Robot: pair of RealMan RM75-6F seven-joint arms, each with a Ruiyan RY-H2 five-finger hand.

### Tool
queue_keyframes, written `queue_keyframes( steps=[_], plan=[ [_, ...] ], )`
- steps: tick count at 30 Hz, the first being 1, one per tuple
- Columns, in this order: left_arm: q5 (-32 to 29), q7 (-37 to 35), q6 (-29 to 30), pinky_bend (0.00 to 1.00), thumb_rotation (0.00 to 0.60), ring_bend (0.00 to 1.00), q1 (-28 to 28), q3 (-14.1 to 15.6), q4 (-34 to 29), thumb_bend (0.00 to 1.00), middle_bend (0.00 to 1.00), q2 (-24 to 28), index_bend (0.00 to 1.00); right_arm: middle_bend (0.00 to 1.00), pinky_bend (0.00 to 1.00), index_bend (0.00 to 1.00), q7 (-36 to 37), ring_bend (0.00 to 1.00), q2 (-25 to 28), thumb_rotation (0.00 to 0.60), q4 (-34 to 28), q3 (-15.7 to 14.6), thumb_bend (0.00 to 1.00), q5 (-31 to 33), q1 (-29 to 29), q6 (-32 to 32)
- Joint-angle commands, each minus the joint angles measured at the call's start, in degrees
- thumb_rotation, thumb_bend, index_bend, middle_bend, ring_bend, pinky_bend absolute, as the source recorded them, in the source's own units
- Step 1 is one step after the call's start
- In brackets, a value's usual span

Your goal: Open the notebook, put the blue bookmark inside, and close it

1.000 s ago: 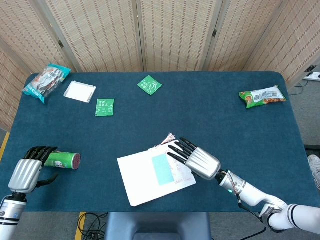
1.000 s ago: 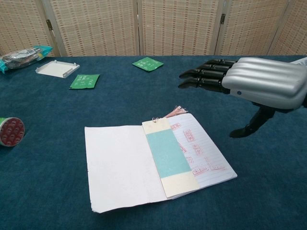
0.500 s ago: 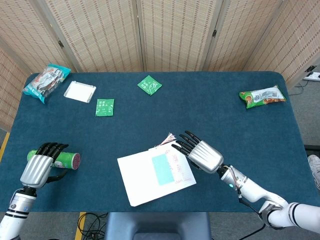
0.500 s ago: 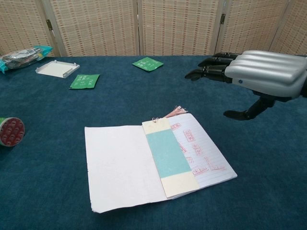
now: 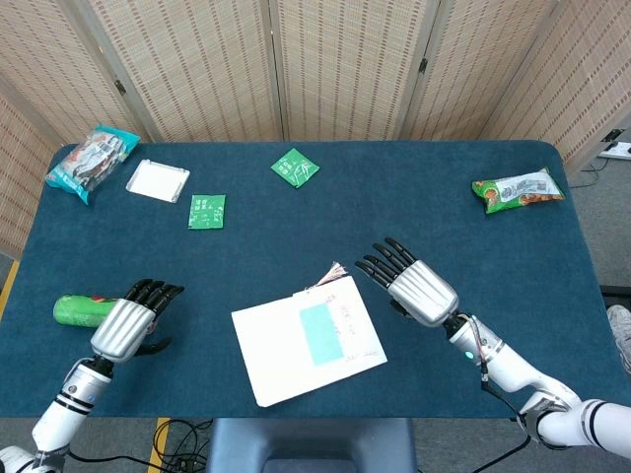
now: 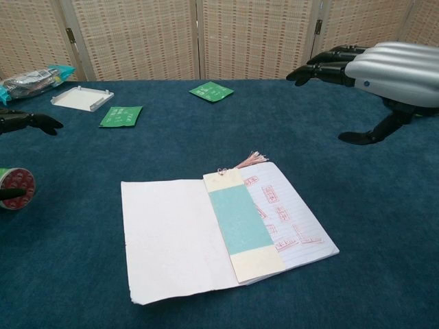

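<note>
While both hands hover spread, left hand (image 5: 125, 326) | right hand (image 5: 419, 288) | blue felt table (image 5: 414, 202) | wicker screens (image 5: 345, 64).

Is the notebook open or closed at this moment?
Open. The notebook lies flat with both pages spread, and the bookmark rests along its middle. Neither hand touches it.

The notebook (image 6: 219, 233) lies open and flat on the blue table (image 5: 424, 212), near its front edge and about midway along it. Its left leaf is blank white; the right leaf is lined and carries red stamped marks. The blue bookmark (image 6: 240, 225) lies lengthwise down the notebook's middle, along the spine: a pale cream strip with a light blue panel, its pinkish tassel (image 6: 252, 159) poking past the notebook's far edge onto the table.
</note>
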Motion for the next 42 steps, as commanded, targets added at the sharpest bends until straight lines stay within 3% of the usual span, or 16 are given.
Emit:
queue_keyframes(
  steps=[1, 12, 27, 33, 42],
  plan=[
    [2.5, 0.1, -0.2, 0.18, 0.6, 0.15, -1.8, 1.1, 4.2, 0.2, 0.17, -3.4, 0.11, 0.15, 0.0, 0.0, 0.1, 0.0, 0.4, 0.6, -0.2, 0.1, 0.21, 0.2, -0.5, 0.4],
    [5.6, 2.3, -1.3, 0.18, 0.6, 0.09, -5.5, 2.9, 11.8, 0.19, 0.11, -11.0, 0.07, 0.15, 0.0, 0.0, 1.3, 0.0, 0.9, 0.6, -0.3, 0.7, 0.2, 0.2, -2.0, 2.3],
    [4.9, 0.9, -2.4, 0.18, 0.6, 0.09, -8.9, 3.0, 14.4, 0.19, 0.1, -17.6, 0.07, 0.14, 0.0, 0.0, 2.5, 0.0, 1.2, 0.6, 0.5, 1.4, 0.19, 0.3, -3.7, 4.0],
    [3.2, -0.7, -2.7, 0.18, 0.6, 0.09, -10.9, 0.8, 13.2, 0.19, 0.1, -19.4, 0.07, 0.14, 0.0, 0.0, 3.0, 0.0, 1.6, 0.6, 0.7, 1.6, 0.19, 0.7, -4.7, 4.8],
    [-1.4, -5.9, -4.5, 0.18, 0.6, 0.09, -14.2, -4.1, 5.1, 0.19, 0.1, -17.7, 0.07, 0.13, 0.0, 0.0, 3.9, 0.0, 3.0, 0.6, 0.3, 2.9, 0.18, 1.3, -5.9, 6.8]
  ],
)
